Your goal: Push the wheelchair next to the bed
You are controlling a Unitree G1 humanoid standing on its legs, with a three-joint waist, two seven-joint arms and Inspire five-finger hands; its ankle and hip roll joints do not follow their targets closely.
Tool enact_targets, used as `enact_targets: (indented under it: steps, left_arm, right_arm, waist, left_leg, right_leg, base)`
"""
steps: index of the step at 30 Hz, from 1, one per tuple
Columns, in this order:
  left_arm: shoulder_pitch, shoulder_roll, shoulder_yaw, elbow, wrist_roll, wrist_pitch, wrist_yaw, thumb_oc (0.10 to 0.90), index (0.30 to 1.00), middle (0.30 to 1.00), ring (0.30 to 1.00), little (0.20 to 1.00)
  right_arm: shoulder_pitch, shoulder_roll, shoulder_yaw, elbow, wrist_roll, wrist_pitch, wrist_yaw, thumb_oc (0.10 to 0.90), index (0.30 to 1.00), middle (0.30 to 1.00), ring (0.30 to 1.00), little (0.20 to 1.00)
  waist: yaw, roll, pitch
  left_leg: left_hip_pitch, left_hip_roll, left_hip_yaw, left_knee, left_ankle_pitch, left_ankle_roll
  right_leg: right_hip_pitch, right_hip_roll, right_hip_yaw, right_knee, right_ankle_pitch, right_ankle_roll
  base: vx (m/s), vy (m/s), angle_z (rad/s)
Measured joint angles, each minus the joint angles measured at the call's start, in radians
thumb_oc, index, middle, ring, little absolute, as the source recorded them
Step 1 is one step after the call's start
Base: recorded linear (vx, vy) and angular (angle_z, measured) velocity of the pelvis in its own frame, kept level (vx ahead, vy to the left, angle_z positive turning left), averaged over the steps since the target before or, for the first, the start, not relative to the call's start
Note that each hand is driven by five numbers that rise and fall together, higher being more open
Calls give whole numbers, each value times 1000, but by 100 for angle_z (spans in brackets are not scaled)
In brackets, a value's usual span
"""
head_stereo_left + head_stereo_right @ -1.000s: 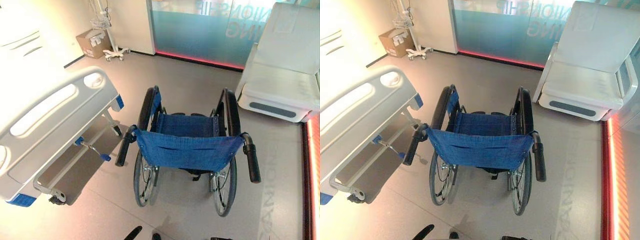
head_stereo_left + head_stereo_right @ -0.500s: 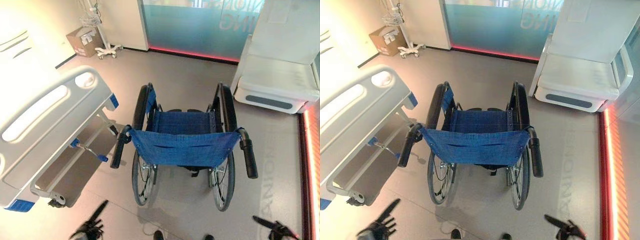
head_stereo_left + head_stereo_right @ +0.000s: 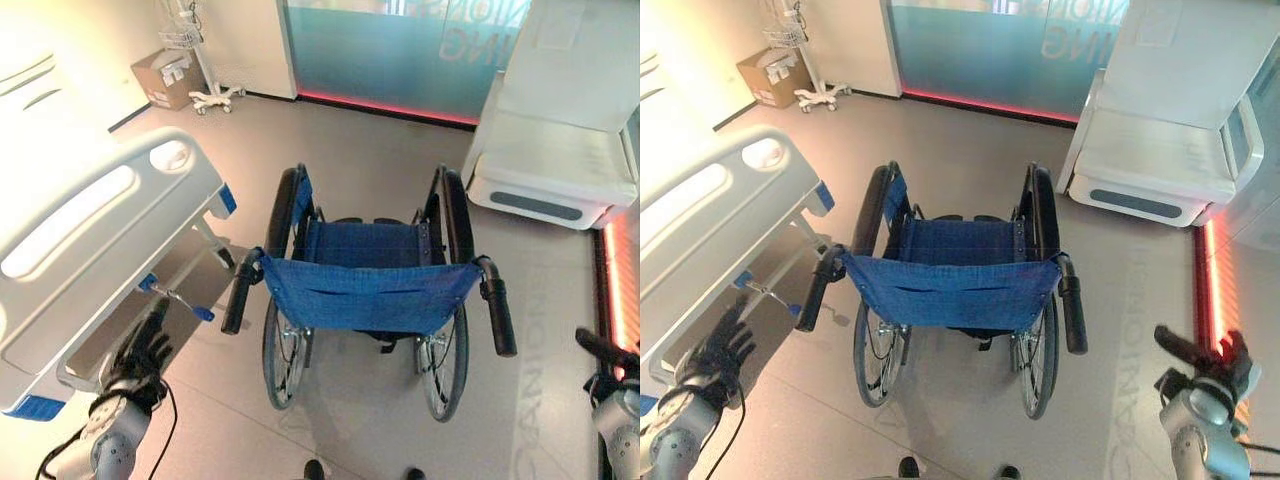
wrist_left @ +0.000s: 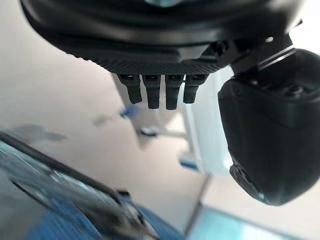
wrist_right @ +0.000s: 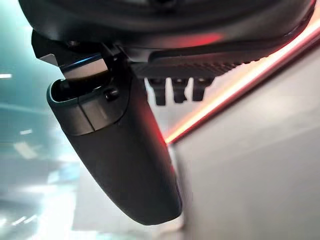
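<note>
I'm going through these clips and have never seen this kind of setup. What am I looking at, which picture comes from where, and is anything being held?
This is a two-legged robot with two arms ending in dark hands. The two wide pictures come from cameras in its head, looking down at the floor ahead. There a blue wheelchair stands with its back and push handles toward the robot. A white hospital bed is on the robot's left, and a white padded chair is farther off on the right. The left hand and right hand are raised on either side of the wheelchair, fingers straight, apart from the handles. The two close-up pictures come from cameras on the wrists, looking along each hand. Nothing is held.
</note>
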Motion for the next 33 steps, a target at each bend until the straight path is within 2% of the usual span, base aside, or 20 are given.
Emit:
enact_targets:
  steps: [4,7,12,19,22,24,27,33]
  left_arm:
    - [-66,71,-4,-69,-63,27,-16,800,900,900,900,900]
    - [-102,127,-2,-122,-143,40,-81,800,900,900,900,900]
    - [-103,151,-36,-212,-197,87,-160,800,900,900,900,900]
    - [-94,155,-51,-248,-244,161,-180,800,900,900,900,900]
    - [-77,182,-51,-275,-240,179,-187,800,900,900,900,900]
    - [-46,238,-39,-286,-220,182,-205,800,900,900,900,900]
    - [-19,281,-26,-294,-194,184,-223,800,900,900,900,900]
    - [56,359,1,-352,-104,219,-335,800,900,900,900,900]
  right_arm:
    - [-68,-24,16,-73,3,51,9,800,900,900,900,900]
    - [-80,-68,41,-130,16,74,50,800,900,900,900,900]
    - [-98,-93,73,-181,89,76,77,800,900,900,900,900]
    - [-80,-93,76,-272,256,91,123,800,900,900,900,900]
    - [-60,-108,77,-316,337,91,162,800,900,900,900,900]
    - [-34,-161,77,-369,394,91,184,800,900,900,900,900]
    - [-28,-194,74,-395,409,91,187,800,900,900,900,900]
    - [-16,-221,74,-416,565,92,191,800,900,900,900,900]
  waist:
    - [3,2,1]
    - [7,7,5]
    - [6,15,12]
    - [-3,10,21]
    - [-1,4,31]
    - [-1,2,38]
    - [1,-4,42]
    - [9,-9,45]
  left_leg:
    - [1,1,1,0,0,0]
    - [-1,1,1,0,0,0]
    - [-2,2,5,0,0,0]
    - [-10,3,22,0,0,0]
    - [-11,4,22,0,0,0]
    - [-11,3,23,0,0,0]
    - [-10,4,23,0,0,0]
    - [-12,3,22,0,0,0]
  right_leg:
    - [1,-1,0,0,0,0]
    - [-1,-2,1,0,0,0]
    - [-4,0,3,0,0,0]
    - [-17,0,11,0,2,0]
    - [-17,1,10,0,3,-1]
    - [-17,0,10,0,3,0]
    - [-16,1,10,0,3,0]
    - [-17,0,9,0,3,0]
  base:
    - [0,0,0]
    - [0,0,0]
    - [0,0,0]
    - [5,-16,-4]
    - [0,0,0]
    - [0,0,0]
    - [0,0,0]
    - [0,0,0]
